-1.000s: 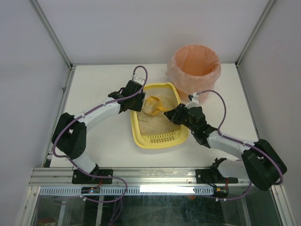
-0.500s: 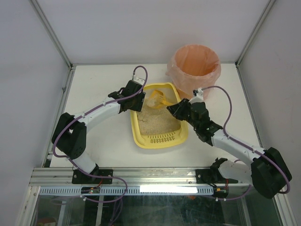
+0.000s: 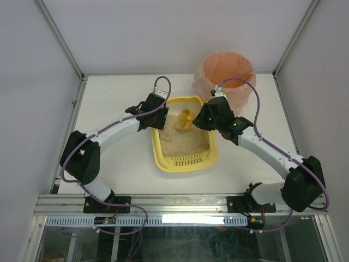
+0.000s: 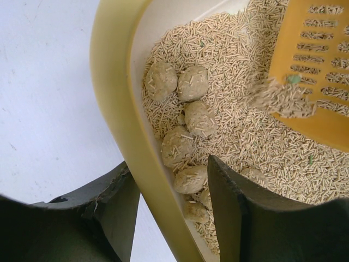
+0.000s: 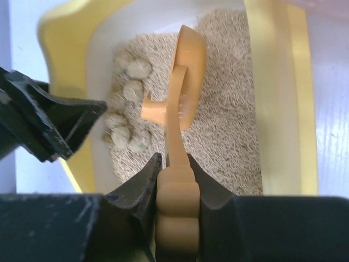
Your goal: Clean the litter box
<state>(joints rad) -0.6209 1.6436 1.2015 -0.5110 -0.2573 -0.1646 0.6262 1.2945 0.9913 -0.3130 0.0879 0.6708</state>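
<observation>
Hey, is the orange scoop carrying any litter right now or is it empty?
Carrying a little. In the left wrist view a small heap of pellets sits on the slotted scoop, held above the litter box by the right end effector.

1. A white table [image 3: 109, 98] is enclosed by plain pale walls [image 3: 163, 33].
2. Aluminium posts [image 3: 60, 41] are seen at the corners.
3. A metal rail [image 3: 180, 204] is fixed along the near edge.
</observation>
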